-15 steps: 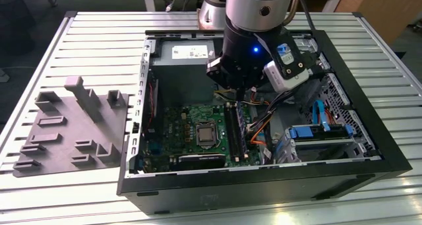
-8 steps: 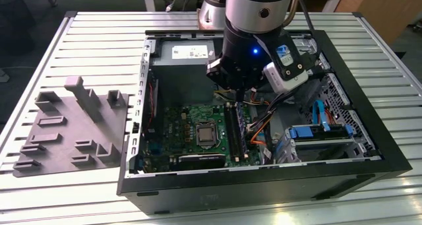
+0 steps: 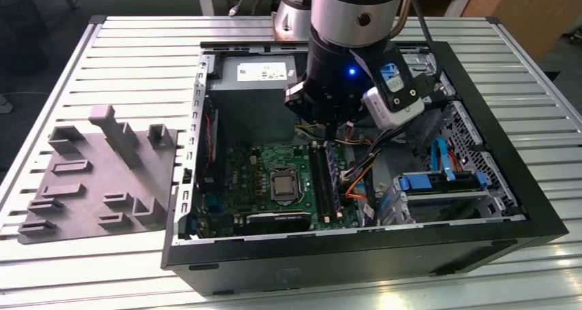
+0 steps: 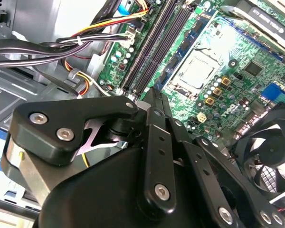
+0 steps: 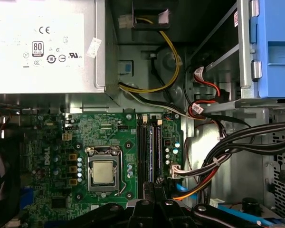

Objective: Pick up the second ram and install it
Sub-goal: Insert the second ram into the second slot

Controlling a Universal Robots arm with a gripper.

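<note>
Inside the case (image 3: 364, 255), over the motherboard (image 5: 104, 126), the gripper (image 5: 154, 184) is poised with fingers pressed together, nothing visibly pinched, at one end of the slots (image 5: 143, 152). The ram (image 5: 158, 149) appears slotted upright; it is best pressed squarely, without tilt.

One open computer case (image 3: 364, 247), one motherboard (image 5: 102, 127), one processor (image 5: 103, 172), one fan (image 4: 270, 159) — memory slots (image 5: 149, 149), perhaps four.
</note>
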